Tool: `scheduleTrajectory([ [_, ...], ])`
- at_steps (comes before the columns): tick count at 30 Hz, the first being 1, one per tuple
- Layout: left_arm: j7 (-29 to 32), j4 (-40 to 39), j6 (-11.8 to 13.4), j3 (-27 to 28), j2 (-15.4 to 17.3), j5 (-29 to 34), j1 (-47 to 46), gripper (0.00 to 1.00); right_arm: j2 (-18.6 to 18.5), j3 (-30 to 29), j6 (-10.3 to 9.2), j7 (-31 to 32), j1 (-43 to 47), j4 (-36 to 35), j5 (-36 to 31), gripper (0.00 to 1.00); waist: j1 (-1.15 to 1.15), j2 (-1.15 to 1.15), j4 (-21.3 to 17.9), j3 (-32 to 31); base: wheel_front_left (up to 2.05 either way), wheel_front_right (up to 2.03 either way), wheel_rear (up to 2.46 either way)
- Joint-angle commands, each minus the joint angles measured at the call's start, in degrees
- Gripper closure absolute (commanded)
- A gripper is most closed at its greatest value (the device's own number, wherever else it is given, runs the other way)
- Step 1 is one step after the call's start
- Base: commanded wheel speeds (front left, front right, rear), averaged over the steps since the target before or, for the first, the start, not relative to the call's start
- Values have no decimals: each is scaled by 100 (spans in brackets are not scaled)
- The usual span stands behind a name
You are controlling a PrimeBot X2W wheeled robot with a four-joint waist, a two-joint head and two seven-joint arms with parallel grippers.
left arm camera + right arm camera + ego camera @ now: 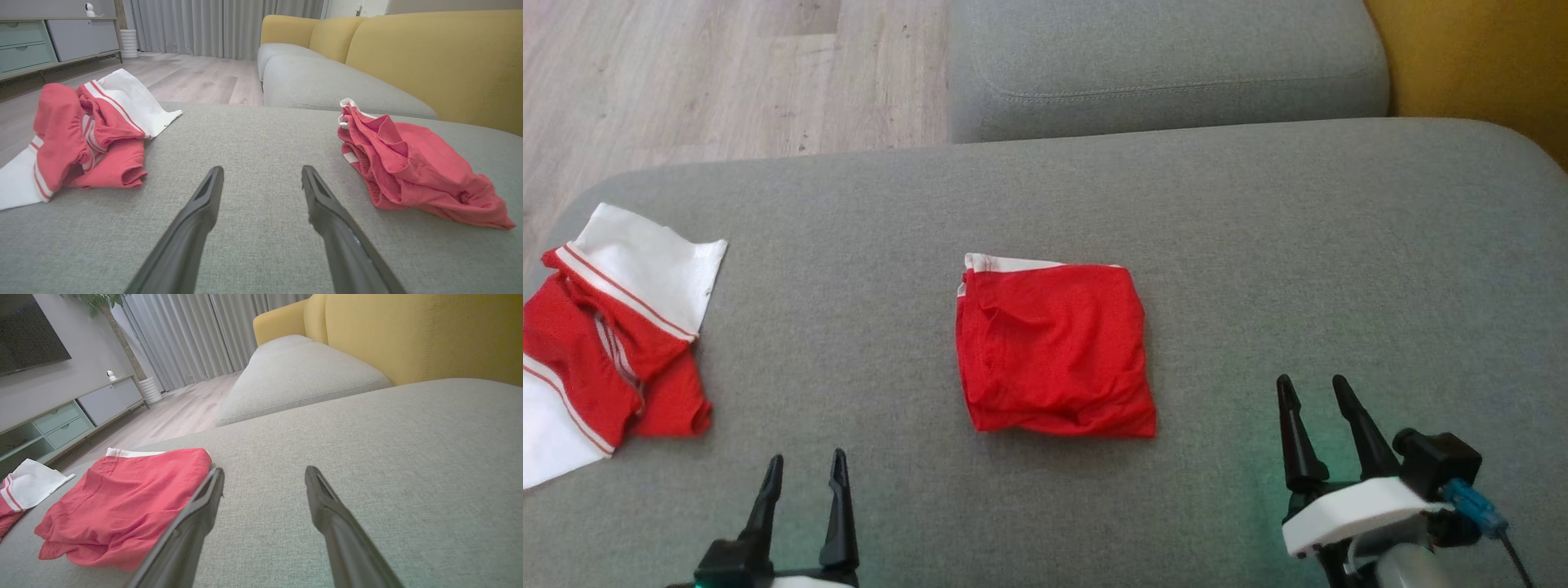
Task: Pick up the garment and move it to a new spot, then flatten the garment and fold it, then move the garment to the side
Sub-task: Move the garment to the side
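Note:
A folded red garment (1055, 347) with a white edge at its top lies flat in the middle of the grey sofa cushion (1258, 245). From the left wrist it appears as a low red stack (408, 167) on the right, and from the right wrist the garment (122, 502) sits at lower left. My left gripper (805, 474) is open near the cushion's front edge, left of the garment and apart from it. My right gripper (1313, 394) is open to the garment's right, nothing between its fingers. The left gripper (261, 175) and right gripper (263, 475) both show empty gaps over bare cushion.
A second red and white garment (613, 343) lies crumpled at the cushion's left edge. Another grey seat cushion (1168, 65) sits behind, with the yellow sofa back (1486, 57) at far right. Wooden floor (727, 73) lies beyond on the left.

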Motion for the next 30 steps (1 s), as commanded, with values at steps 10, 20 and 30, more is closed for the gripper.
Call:
scheduleTrajectory([
  [10,-31,-64,-2,-188,17,-39,-270,0,-15,474,37,-62,-523,712,219,0,0,0,369,195,0,0,0],
  [20,-31,78,-105,-619,17,-129,-551,0,-15,594,37,-62,-1957,1957,-203,0,0,0,1294,780,0,0,0],
  [30,-31,42,-161,-568,17,-196,-532,0,-15,1022,37,-58,-2390,3349,239,100,0,0,1278,783,0,0,0],
])
